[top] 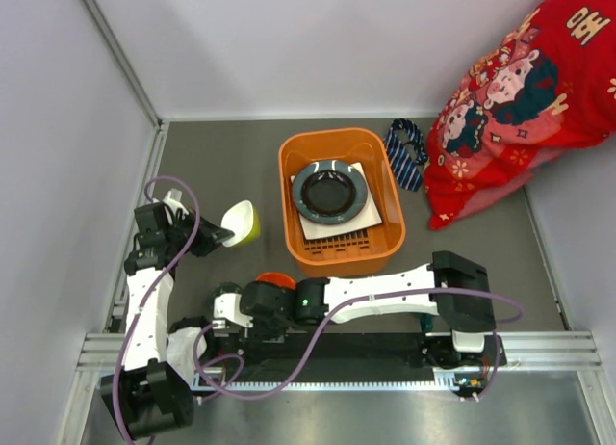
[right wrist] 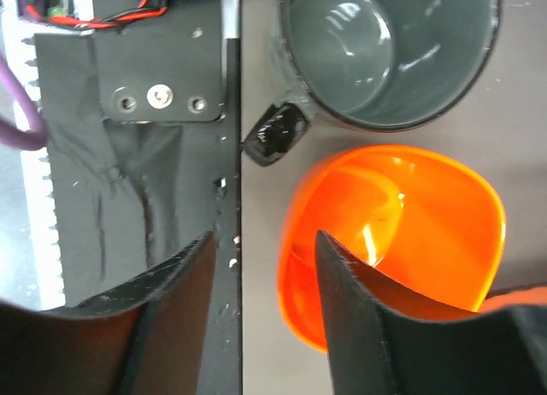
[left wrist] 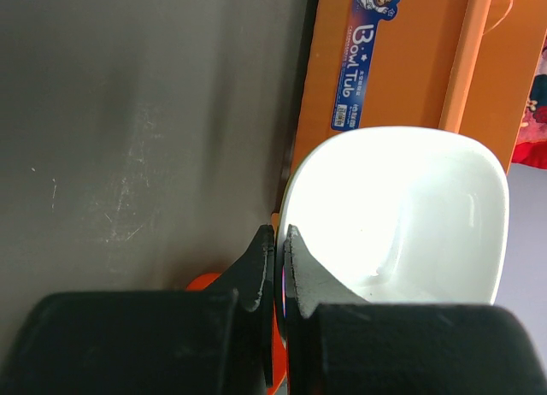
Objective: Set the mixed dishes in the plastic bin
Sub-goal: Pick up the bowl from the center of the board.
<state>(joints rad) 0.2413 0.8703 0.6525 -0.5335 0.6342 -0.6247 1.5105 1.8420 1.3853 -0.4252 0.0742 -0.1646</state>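
The left hand [left wrist: 278,245] is pressed tight on the rim of the white-lined bowl [left wrist: 402,215], holding it tilted just left of the plastic bin [top: 342,262], probably to carry it in. Near the arm bases, the right hand [right wrist: 265,241] stands spread astride the orange bowl's [right wrist: 410,232] rim, likely to pinch it. A grey cup [right wrist: 385,53] waits just beside. The round plate [top: 329,190] lies inside the bin.

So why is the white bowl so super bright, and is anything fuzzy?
Left wrist view: light washes out the white bowl, and the close-up black fingers are blurry. Right wrist view: a glare streak on the orange bowl. Top view: even and sharp.
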